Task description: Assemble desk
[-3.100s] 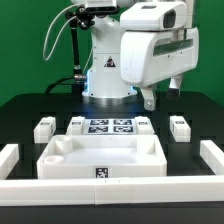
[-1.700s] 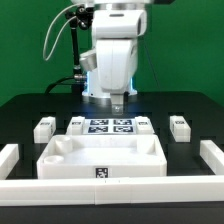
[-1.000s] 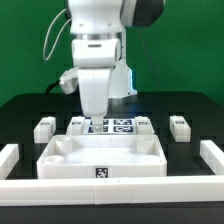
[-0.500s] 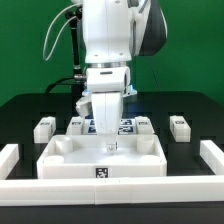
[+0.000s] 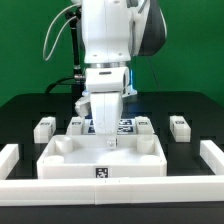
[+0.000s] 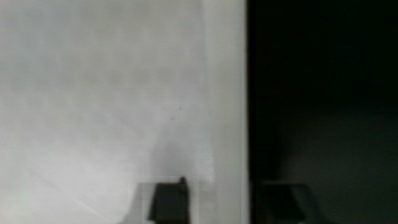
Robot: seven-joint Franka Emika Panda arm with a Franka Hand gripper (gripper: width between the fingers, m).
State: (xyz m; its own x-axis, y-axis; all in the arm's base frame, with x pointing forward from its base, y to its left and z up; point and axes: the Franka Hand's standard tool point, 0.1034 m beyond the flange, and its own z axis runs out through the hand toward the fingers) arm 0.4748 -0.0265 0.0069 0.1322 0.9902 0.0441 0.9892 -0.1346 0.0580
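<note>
On the exterior view's left, a long white rail (image 5: 8, 158) lies at the edge of the black table (image 5: 25, 108). Next to it, a bit further back, the first leg (image 5: 43, 127) sits alone on the table. The second leg (image 5: 75, 123) sits near the back of the desk top, just beside the marker board (image 5: 127, 126).

The desk top (image 5: 70, 168) lies flat in the middle of the table, open side up, with its raised wall all around. A small black-and-white tag is on its front wall. Another long rail (image 5: 110, 190) lies across the front, just before the desk top.

The big white robot arm (image 5: 108, 40) stands over the middle and points straight down. Its gripper (image 5: 110, 145) is low, right at the back wall of the desk top, and it hides part of the marker board.

In the wrist view, the gripper (image 6: 222, 200) has one of its fingers (image 6: 169, 200) over the white inside of the desk top and the other over the black table. The back wall runs between them. The fingers are close to the wall, but I cannot tell if they squeeze it or hang loose.

Further right, the third leg (image 5: 145, 123) sits by the other end of the marker board. The fourth leg (image 5: 179, 126) sits alone. The last rail (image 5: 212, 155) lies at the exterior view's right edge.
</note>
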